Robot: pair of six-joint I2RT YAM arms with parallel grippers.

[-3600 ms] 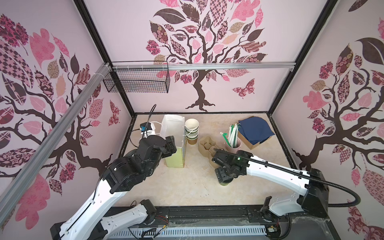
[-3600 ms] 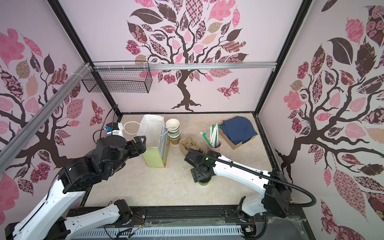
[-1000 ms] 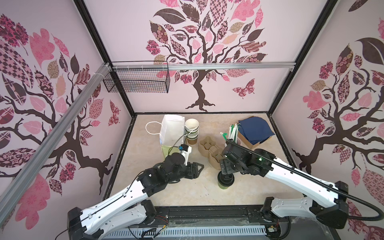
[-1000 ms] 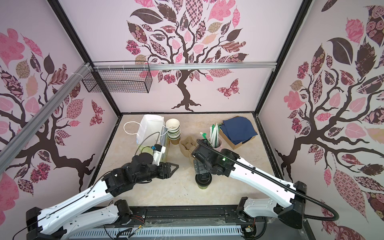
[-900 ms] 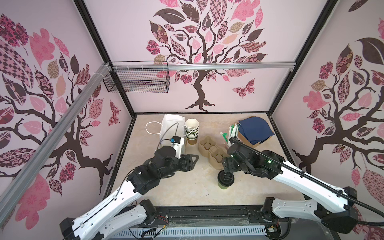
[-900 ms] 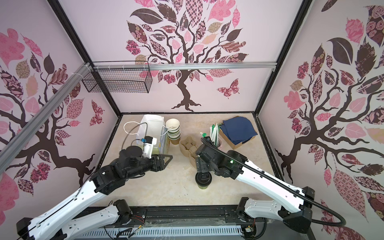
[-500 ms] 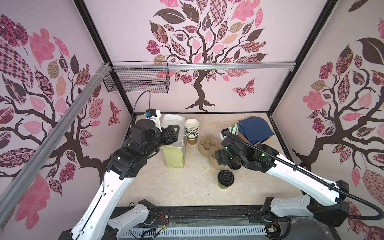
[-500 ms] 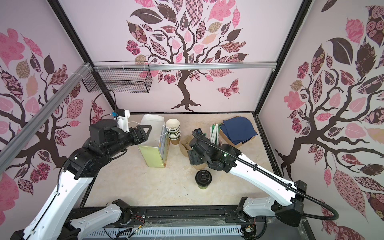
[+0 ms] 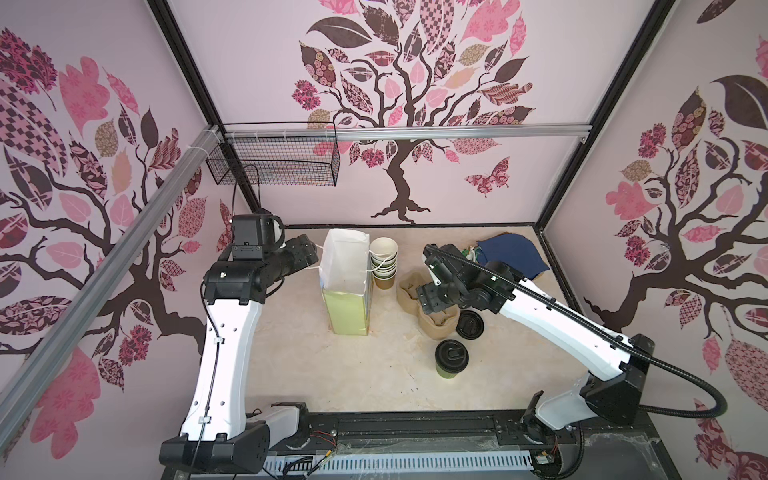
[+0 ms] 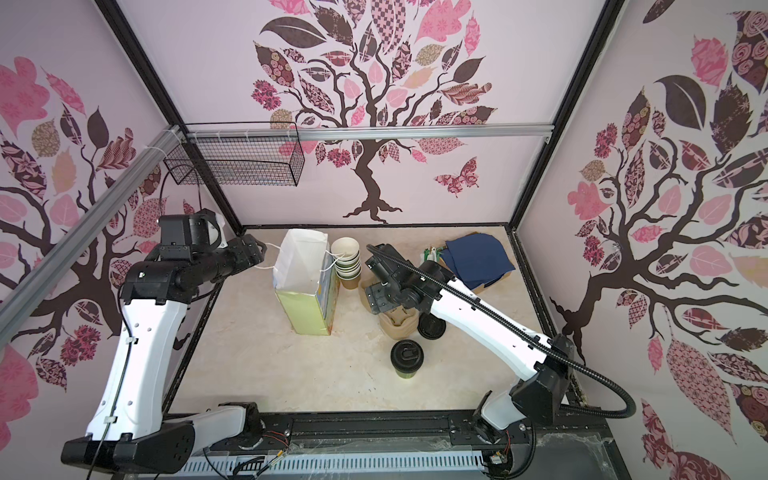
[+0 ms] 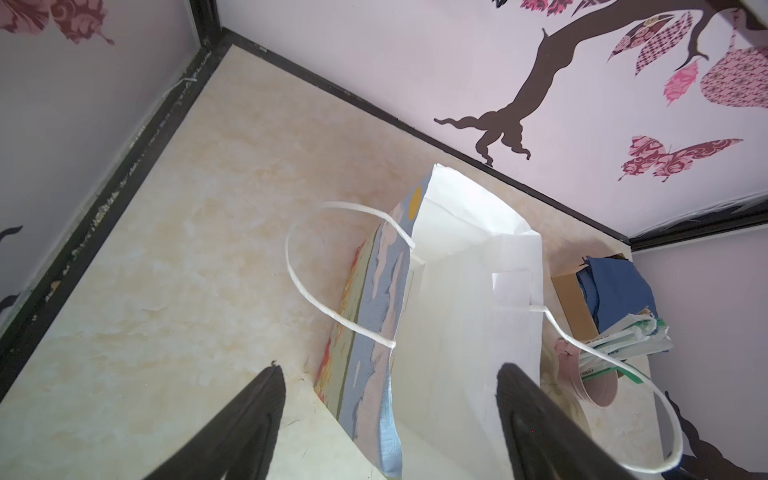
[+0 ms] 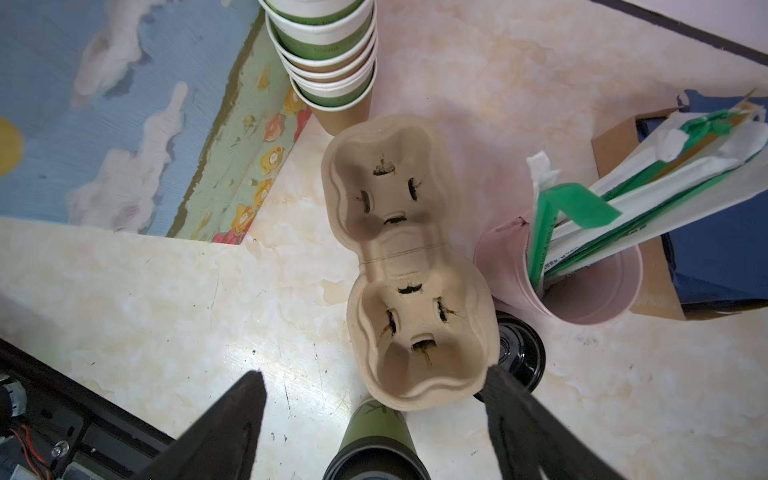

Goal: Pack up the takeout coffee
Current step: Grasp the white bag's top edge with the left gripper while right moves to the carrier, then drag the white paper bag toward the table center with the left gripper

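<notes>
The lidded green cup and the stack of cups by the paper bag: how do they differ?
The lidded green cup is capped in black; the stack of cups is open on top, cream inside. The lidded green cup is single; the stack of cups is several, nested. The lidded green cup stands alone near the front; the stack of cups stands beside the paper bag. Both stand upright.

You have nothing legible to go on: the stacked cups (image 12: 328, 45) carry faint lettering on a green band, and the straw wrappers (image 12: 665, 174) show small print, both too blurred to read.
</notes>
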